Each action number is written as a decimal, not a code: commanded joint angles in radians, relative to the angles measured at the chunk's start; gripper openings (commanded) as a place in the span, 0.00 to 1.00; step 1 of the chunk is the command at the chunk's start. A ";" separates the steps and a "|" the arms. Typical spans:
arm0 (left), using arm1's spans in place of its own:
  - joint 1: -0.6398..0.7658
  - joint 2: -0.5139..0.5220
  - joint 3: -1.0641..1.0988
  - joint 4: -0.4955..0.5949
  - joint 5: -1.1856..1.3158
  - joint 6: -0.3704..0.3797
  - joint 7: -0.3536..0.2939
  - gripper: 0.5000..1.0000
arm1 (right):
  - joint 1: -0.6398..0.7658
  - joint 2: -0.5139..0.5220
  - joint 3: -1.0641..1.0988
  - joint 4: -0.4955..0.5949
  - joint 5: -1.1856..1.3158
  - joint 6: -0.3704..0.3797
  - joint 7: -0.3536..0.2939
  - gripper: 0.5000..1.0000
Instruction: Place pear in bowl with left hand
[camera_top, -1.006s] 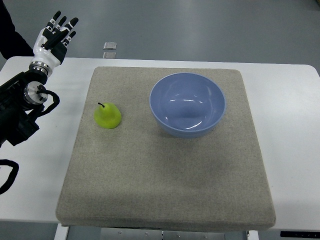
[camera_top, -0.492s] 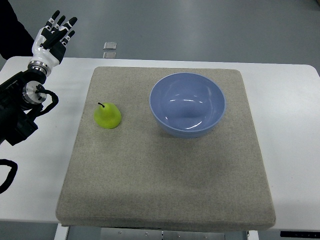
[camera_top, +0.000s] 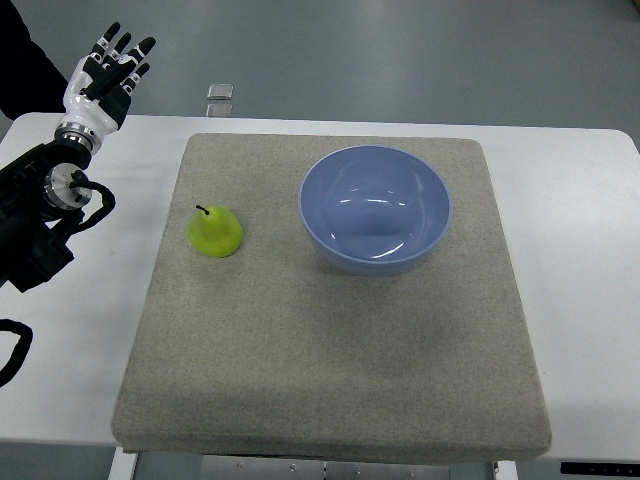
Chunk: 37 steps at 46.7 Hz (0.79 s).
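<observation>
Nearest the camera, a grey felt mat (camera_top: 330, 330) covers most of the white table (camera_top: 590, 300); on its left part stands the green pear (camera_top: 215, 232), upright w/ stem up, well apart from the blue bowl (camera_top: 375, 209), which sits on the mat's far right part & holds nothing. Left arm enters from the left edge, dark forearm over the table's left side, & further back the left hand (camera_top: 105, 76) is raised past the table's far-left corner, fingers (camera_top: 130, 55) spread & straight, gripping nothing, well away from pear. Beyond that, grey floor w/ a small pale square object (camera_top: 220, 91) lying on it.
</observation>
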 joint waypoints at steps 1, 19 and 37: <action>0.002 0.000 0.001 -0.002 0.008 -0.003 0.006 0.98 | 0.001 0.000 0.000 0.000 0.000 0.000 0.000 0.85; 0.002 0.060 0.127 -0.117 0.108 -0.003 0.011 0.98 | -0.001 0.000 0.000 0.000 0.000 0.000 0.000 0.85; -0.006 0.176 0.197 -0.287 0.435 -0.005 0.011 0.98 | -0.001 0.000 0.000 0.000 0.000 0.000 0.000 0.85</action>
